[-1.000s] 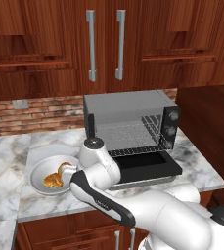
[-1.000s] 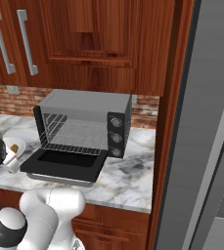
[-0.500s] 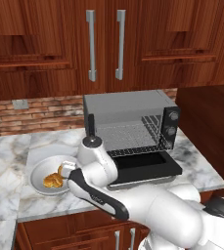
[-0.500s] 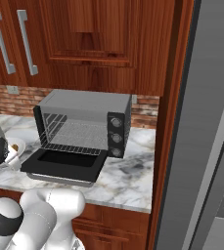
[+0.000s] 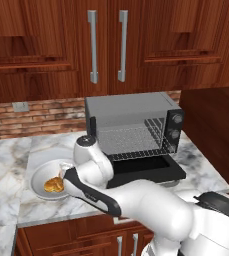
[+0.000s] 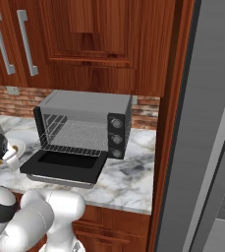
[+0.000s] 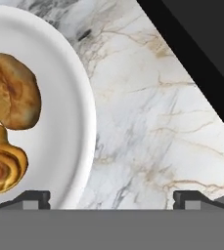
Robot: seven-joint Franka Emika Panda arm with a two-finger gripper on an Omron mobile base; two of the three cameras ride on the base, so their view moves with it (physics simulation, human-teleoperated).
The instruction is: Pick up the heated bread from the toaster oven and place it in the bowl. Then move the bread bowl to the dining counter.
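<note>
Your arm reaches forward and low over the table (image 5: pixel 16 150), wrist bent down beside the bowl (image 5: pixel 38 179), white links curving in from the lower right of the left base view. Your claw (image 7: pixel 111 197) points straight down at the marble, fingertips (image 7: pixel 34 197) spread wide apart, nothing between them, touching nothing; one tip sits over the bowl's rim, the other over bare table. The bowl is wide, shallow, smooth white, and holds two pieces: the heated bread (image 7: pixel 3 158), lumpy golden-yellow with swirled folds, and a rounder darker brown bun (image 7: pixel 11 90) touching it. In the left base view the bread shows as an orange lump (image 5: pixel 53 185) inside the bowl, right next to your wrist. The table top is white-grey veined marble over reddish wood drawers. The toaster oven (image 5: pixel 133 122) sits just right of the bowl, boxy grey metal, black door (image 5: pixel 146 170) dropped flat, wire rack (image 5: pixel 131 142) bare, three dark knobs on its right side. Brick backsplash and dark wood cabinets (image 5: pixel 106 45) with metal handles behind.
</note>
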